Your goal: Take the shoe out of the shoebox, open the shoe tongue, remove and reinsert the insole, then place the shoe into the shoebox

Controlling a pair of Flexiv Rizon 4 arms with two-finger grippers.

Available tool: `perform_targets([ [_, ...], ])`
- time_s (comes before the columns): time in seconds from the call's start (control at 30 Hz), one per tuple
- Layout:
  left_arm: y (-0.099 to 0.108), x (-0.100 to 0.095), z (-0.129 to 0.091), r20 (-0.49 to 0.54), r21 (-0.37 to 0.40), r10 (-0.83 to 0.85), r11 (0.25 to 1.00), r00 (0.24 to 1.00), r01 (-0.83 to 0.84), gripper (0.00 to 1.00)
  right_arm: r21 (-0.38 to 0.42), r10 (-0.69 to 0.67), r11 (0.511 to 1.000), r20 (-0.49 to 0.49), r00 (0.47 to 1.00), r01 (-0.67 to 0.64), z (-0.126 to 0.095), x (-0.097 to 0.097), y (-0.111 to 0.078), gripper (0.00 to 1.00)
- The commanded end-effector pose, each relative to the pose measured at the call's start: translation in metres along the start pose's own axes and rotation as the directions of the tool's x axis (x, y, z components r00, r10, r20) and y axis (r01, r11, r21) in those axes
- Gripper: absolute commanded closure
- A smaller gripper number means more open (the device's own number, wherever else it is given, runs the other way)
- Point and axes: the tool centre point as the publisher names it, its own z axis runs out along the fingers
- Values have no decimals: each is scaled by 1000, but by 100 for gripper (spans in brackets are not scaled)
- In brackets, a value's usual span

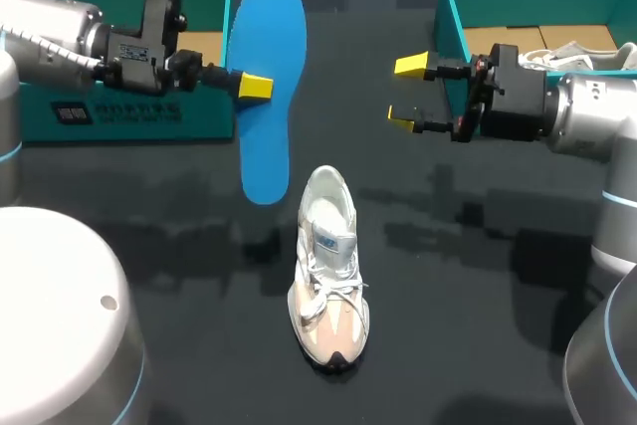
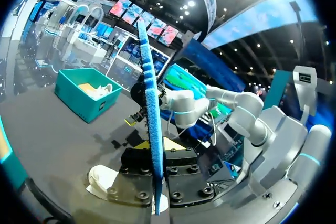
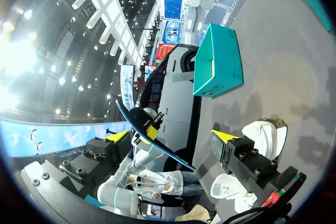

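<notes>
- Pinches the blue insole (image 1: 269,87) by one long edge only, with the left gripper (image 1: 254,87) clamped on it in the air beside the left shoebox (image 1: 129,116). Could let so long and soft a piece sag, twist or slip free.
- Leaves the shoe (image 1: 328,271) upright on the counter (image 1: 448,276), near the insole's lower end and touched by neither gripper. Could tip or skid it once the insole pushes into the opening.
- Hangs the right gripper (image 1: 408,92) empty, tips apart, just beside the right shoebox (image 1: 453,17) and well apart from the shoe. Could snag the insole on tongue or laces with nothing holding them back.
- Could buckle the insole at the heel instead of seating it flat if fed in too steeply.
</notes>
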Motion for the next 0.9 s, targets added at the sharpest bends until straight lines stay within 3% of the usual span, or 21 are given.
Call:
perform_targets([
  [0.03, 2, -9, 7, -17, -18, -319, 948, 948, 318, 100, 0, 0, 1000, 1, 1000, 0, 0, -1, -1, 0],
  [0.4, 16, -20, 15, -33, -15, -557, 830, 830, 557, 100, 0, 0, 1000, 1, 1000, 0, 0, -1, -1, 0],
  [0.77, 28, -27, 17, -17, 10, -639, 769, 769, 639, 100, 0, 0, 1000, 1, 1000, 0, 0, -1, -1, 0],
  [0.9, 32, -30, 17, -20, 8, -662, 750, 750, 662, 100, 31, -29, 999, 41, 999, 28, -2, 6, -1, 0],
])
